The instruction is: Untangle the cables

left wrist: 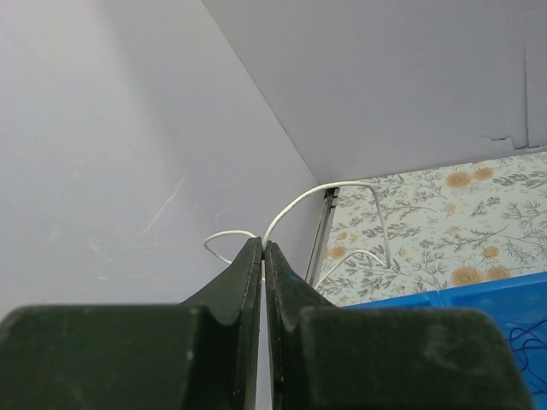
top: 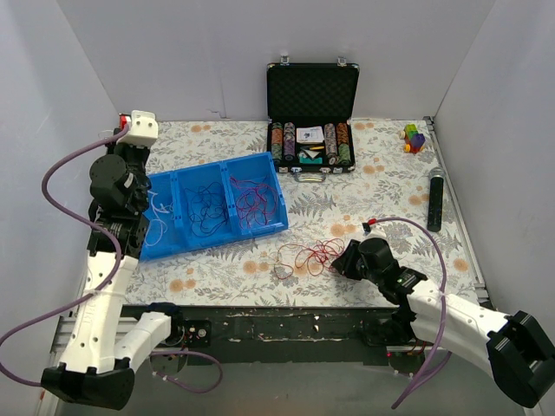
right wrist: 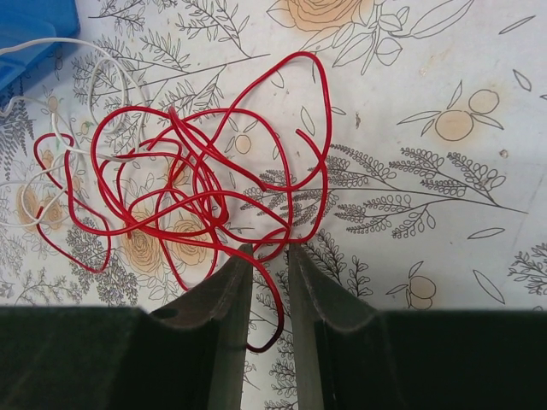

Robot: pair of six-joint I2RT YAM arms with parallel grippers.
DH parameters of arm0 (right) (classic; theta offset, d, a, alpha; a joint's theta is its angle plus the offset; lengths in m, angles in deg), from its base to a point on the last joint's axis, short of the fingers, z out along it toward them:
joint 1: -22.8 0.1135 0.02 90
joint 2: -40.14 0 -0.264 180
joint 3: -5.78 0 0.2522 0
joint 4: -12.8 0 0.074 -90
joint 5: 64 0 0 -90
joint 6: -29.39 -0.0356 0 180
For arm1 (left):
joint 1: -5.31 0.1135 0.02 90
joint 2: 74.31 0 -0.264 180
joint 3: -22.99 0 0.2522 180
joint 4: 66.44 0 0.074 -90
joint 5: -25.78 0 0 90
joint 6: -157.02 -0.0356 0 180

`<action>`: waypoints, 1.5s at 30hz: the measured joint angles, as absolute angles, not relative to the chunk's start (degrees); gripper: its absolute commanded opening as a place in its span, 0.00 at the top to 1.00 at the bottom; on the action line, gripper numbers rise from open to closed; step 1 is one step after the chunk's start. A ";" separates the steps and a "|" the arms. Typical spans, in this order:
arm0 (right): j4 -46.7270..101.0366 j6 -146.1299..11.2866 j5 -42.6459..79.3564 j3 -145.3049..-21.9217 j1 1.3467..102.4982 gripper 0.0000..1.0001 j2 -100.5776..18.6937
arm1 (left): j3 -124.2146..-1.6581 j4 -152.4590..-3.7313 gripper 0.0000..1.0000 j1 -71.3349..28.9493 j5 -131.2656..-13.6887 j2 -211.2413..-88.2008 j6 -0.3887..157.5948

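Left gripper (left wrist: pixel 263 246) pinched a thin white cable (left wrist: pixel 342 183); right gripper (right wrist: pixel 270 251), half-spread around the tangled red cable (right wrist: pixel 205 198), likely needed closing, then pulling.

Soft, even white light, bright throughout, only faint shadows on the table (top: pixel 373 199). Overhead view sharp; both wrist views blur slightly along their dark bottom edges

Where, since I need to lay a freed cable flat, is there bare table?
Widest bare patch: the table right of centre, bordered by the chip case, the black cylinder and the right arm. A narrower strip runs between the blue tray and the back wall. Crowded: the near edge around the red cable tangle.
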State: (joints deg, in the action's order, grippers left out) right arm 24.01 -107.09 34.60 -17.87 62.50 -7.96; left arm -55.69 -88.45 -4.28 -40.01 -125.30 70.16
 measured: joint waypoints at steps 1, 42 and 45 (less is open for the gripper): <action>24.17 -107.09 34.60 -17.83 62.50 0.69 -7.80 | -55.69 -88.56 1.00 -2.92 -40.84 -125.56 70.86; 26.09 -107.06 34.47 -17.50 62.50 0.69 -5.64 | -27.28 -98.53 0.97 13.30 -67.24 -132.16 79.38; 26.70 -107.04 34.49 -17.50 62.50 0.69 -5.16 | -27.02 -96.86 0.88 13.30 -65.63 -132.86 81.33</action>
